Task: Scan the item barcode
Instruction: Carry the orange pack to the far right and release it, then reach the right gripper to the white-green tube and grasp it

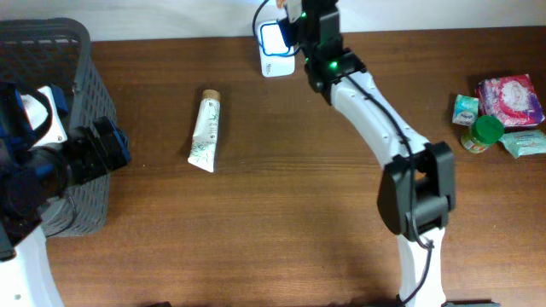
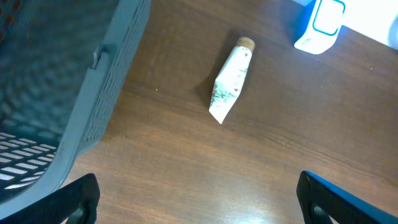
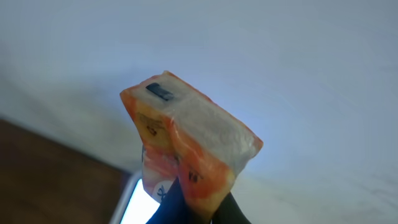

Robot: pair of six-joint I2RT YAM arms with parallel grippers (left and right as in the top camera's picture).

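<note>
Two dark fingertips of the right gripper (image 3: 193,204) pinch the lower edge of a soft, blocky orange-and-white packet (image 3: 186,140) in glossy wrap, at the table's far edge by the white, glowing scanner (image 1: 275,47). The left gripper (image 2: 199,205) has its jaws spread wide beside the grey slatted basket (image 1: 81,77). A flattened white tube (image 1: 206,130) lies right of it.

the broad brown table (image 1: 256,239) across the bottom middle of the overhead frame lies open. the grey basket (image 1: 90,85) walls off the left edge. a white tube (image 1: 206,130) lies left of centre, bare wood all round it. the right arm (image 1: 375,112) slants from lower right up to the scanner (image 1: 271,43) at top centre, barring that diagonal. small packets (image 1: 503,115) crowd the right edge.
</note>
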